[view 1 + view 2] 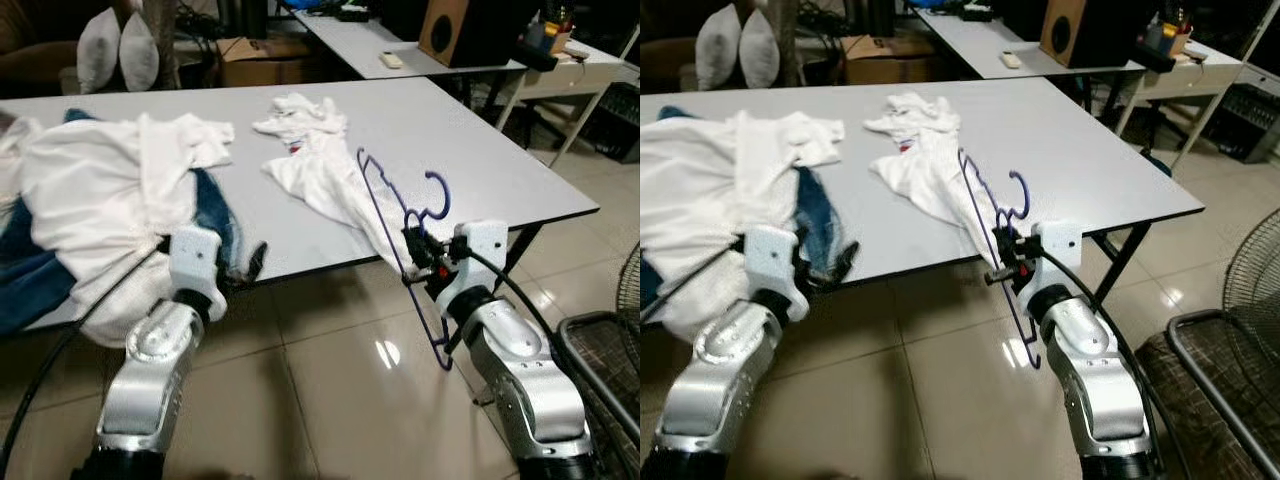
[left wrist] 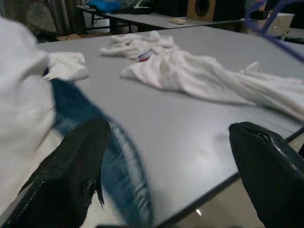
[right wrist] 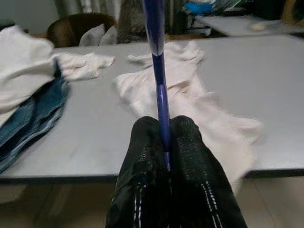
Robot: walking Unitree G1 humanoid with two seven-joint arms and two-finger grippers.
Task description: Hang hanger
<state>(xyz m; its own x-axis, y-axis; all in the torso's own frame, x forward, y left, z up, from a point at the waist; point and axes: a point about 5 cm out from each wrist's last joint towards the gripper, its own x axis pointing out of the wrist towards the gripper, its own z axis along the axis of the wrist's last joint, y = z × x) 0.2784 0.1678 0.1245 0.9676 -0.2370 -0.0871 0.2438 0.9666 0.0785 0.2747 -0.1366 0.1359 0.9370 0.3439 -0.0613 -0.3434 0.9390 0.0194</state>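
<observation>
Hanger of thin blue-purple wire (image 1: 400, 240) is held off the near right edge of the grey tabletop (image 1: 470, 150), pinched between the pressed-together jaws of the right gripper (image 1: 415, 252). In the right wrist view the wire (image 3: 159, 71) rises straight out from between the two black fingers (image 3: 190, 152), which close on it from both sides. The hanger's hook curls above the gripper, over the tabletop's edge; its lower frame hangs below the edge, toward the glossy tiled floor (image 1: 330, 400). Its upper arm is in the air in front of a crumpled white garment (image 1: 320, 165) spread on the tabletop, part of which drapes over the edge beside the hanger.

Left gripper (image 1: 243, 268) sits at the near edge of the tabletop, well apart from the hanger, its jaws spread wide with nothing between them. Just beside it lies a heap of white cloth (image 1: 100, 190) over folded blue denim (image 1: 215, 215), spilling partly over the edge.

A fan with a black wire guard (image 1: 605, 380) stands beside the right arm.
</observation>
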